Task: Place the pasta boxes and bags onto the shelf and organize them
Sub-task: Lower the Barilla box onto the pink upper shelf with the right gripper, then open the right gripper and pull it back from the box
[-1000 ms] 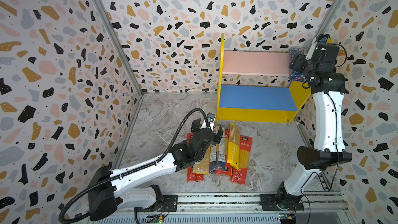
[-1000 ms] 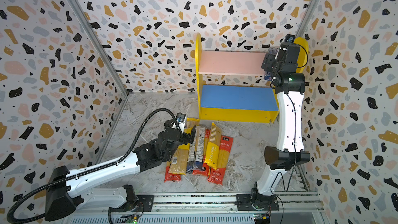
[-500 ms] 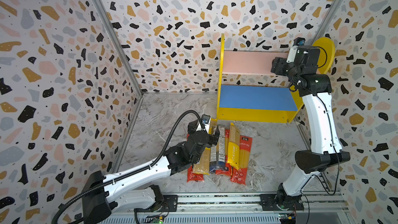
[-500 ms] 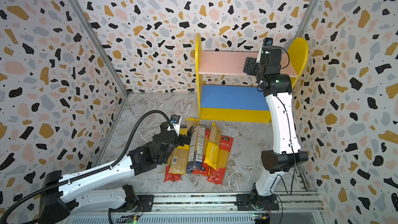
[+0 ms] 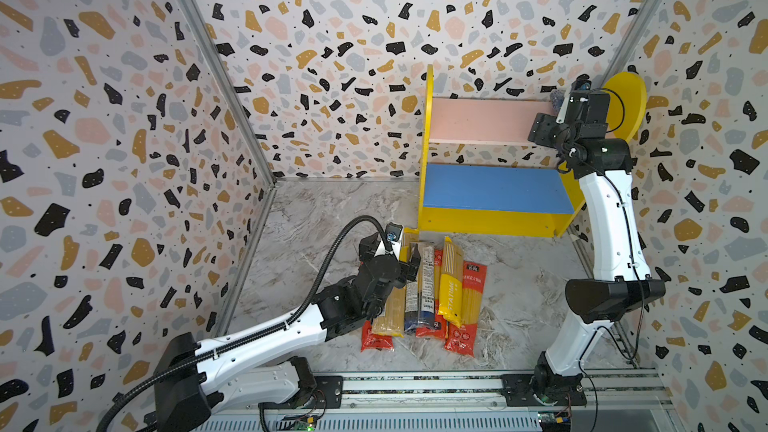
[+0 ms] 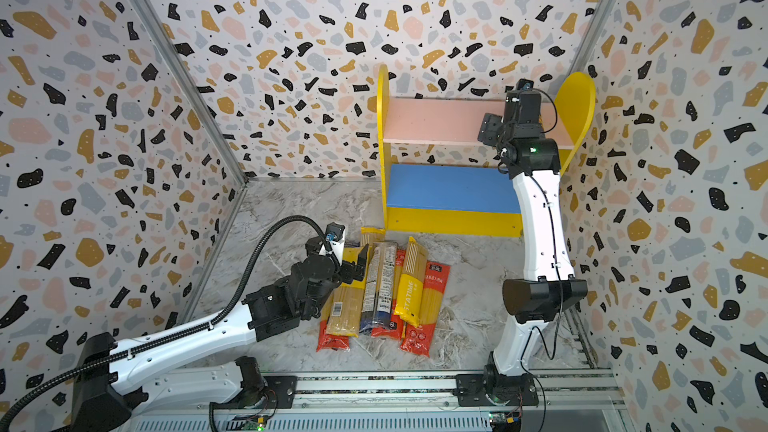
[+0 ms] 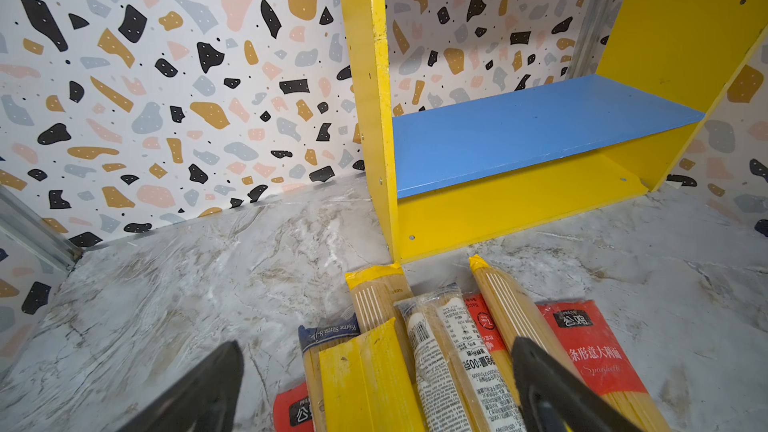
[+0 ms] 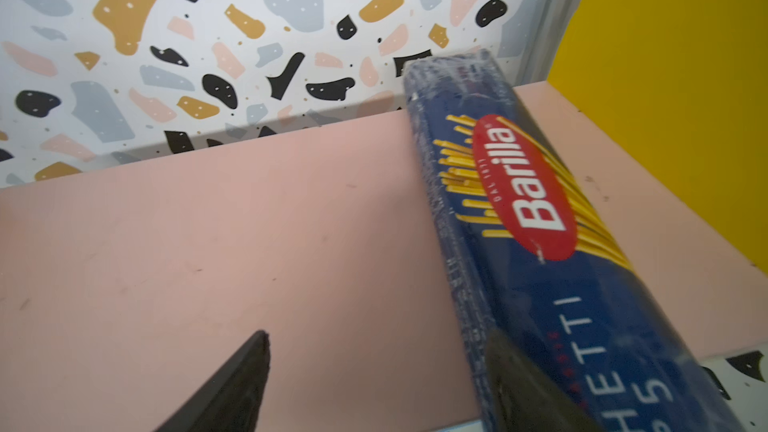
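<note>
Left arm (image 5: 257, 338) stretched low, left claw (image 7: 376, 344) spread wide, right arm (image 5: 611, 222) raised high, right claw (image 8: 376, 336) spread wide

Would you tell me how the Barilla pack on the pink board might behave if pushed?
The Barilla pack looks flat-sided and straight, so it would probably slide as one stiff piece rather than roll. Its glossy wrap may make it slippery on the pink board. Its near end seems to overhang the board's edge, so a sideways nudge might tip it off.
</note>
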